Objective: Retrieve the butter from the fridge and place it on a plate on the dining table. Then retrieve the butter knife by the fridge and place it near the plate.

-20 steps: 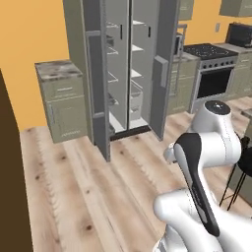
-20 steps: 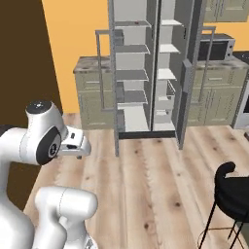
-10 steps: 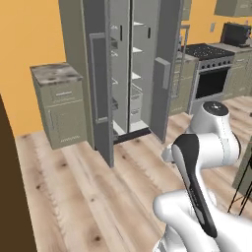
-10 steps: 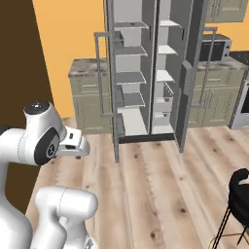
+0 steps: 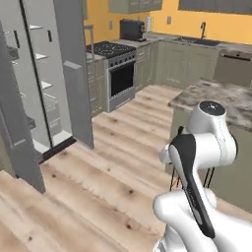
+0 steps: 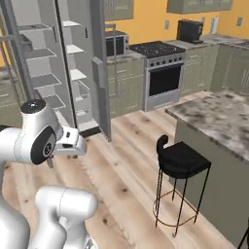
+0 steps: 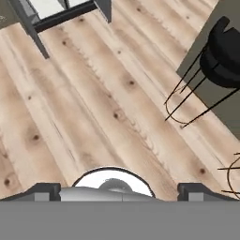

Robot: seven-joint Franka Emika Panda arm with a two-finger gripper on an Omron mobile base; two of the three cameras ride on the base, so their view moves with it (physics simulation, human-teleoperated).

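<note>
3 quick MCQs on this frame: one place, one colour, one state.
1. Where is the stool?
A. beside the dining table
B. inside the fridge
C. on the stove

2. Wall colour?
A. blue
B. orange-yellow
C. white

3. Fridge doors?
A. both shut
B. open
C. removed

Key: 1 A, the black stool stands on the floor at the marble island's side. 2 B, orange-yellow behind the counters. 3 B, the shelves show between the swung-out doors.
</note>
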